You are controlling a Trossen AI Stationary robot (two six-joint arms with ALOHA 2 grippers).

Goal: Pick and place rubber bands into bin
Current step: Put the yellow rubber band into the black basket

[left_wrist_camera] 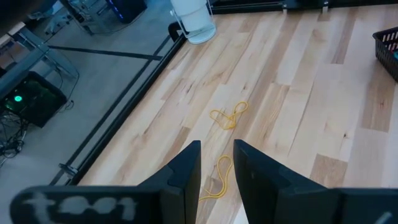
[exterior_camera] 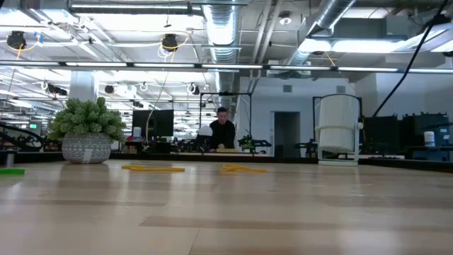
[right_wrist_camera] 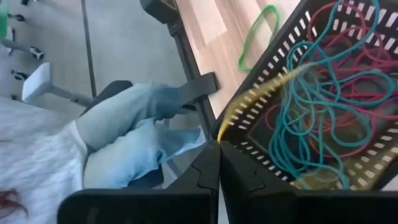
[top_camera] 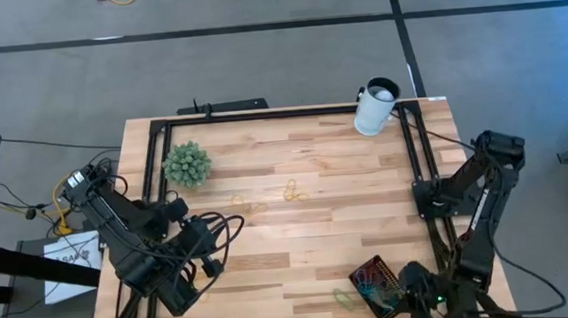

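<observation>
The black bin (top_camera: 376, 281) sits near the table's near right corner, and its gridded inside (right_wrist_camera: 323, 106) holds a tangle of blue, red and pink rubber bands. My right gripper (right_wrist_camera: 219, 152) is shut at the bin's wall, on a yellow band. A green band (right_wrist_camera: 256, 34) lies flat on the table beside the bin. Two more yellow bands (left_wrist_camera: 227, 116) (left_wrist_camera: 217, 181) lie flat mid-table. My left gripper (left_wrist_camera: 217, 167) hovers part open, high up to the left of these, touching nothing, on the table's near left (top_camera: 213, 246). My right gripper pinches a yellow rubber band (right_wrist_camera: 231, 119) between its two fingertips, right at the bin's outer wall. From the fingers the band runs as a blurred streak up over the bin's rim (right_wrist_camera: 292, 73) toward the inside. Which part of the loop is held cannot be told.
A white cup (top_camera: 375, 107) stands at the far right corner and a small potted plant (top_camera: 186, 164) at the far left. A black frame rail (top_camera: 261, 113) runs along the table's edges. A person's legs (right_wrist_camera: 137, 137) show beyond the near edge by the bin.
</observation>
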